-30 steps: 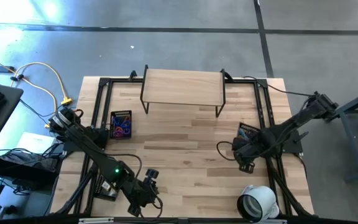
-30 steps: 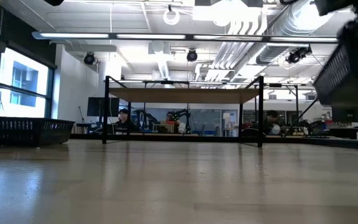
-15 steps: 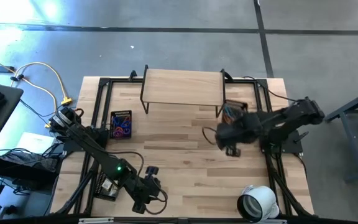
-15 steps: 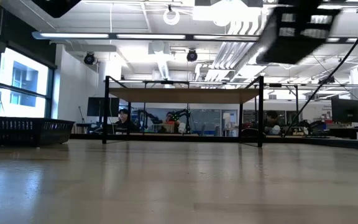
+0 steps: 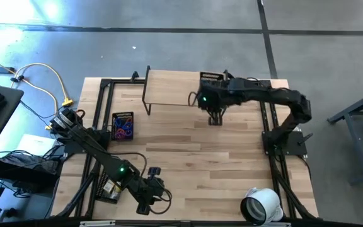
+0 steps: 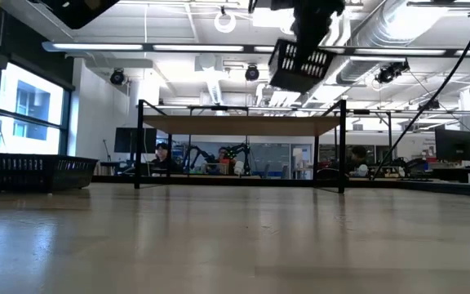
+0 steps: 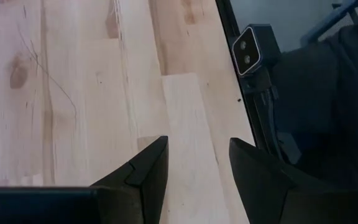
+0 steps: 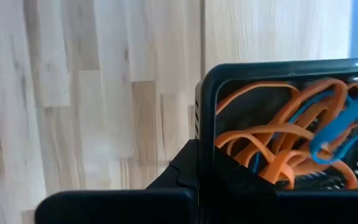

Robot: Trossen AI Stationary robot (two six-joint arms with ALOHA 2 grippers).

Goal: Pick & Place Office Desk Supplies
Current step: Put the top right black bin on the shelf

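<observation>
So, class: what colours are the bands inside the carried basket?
Orange bands plus a blue loop, best in the right wrist view.

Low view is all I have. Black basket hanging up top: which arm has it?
Observer: The right gripper, shut on the mesh basket, over the right end of the raised wooden shelf.
Operator: Anything in it?
Observer: Orange bands and a blue loop.
Operator: Left arm?
Observer: The left gripper is open over bare table near the front edge.
</observation>
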